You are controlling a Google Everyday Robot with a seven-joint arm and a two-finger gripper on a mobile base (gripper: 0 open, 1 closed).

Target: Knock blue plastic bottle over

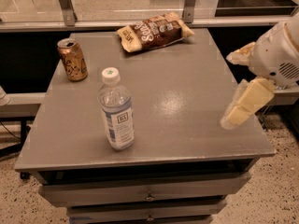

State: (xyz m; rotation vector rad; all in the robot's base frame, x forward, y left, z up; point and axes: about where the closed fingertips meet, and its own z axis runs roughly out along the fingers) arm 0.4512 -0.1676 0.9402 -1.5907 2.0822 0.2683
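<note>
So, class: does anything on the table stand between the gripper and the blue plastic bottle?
Nothing visible does. The gripper hangs over the table's right edge; the blue plastic bottle stands upright front-left, only bare tabletop between.

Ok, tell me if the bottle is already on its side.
No: the blue plastic bottle stands upright on the table, the gripper apart at the right edge.
</note>
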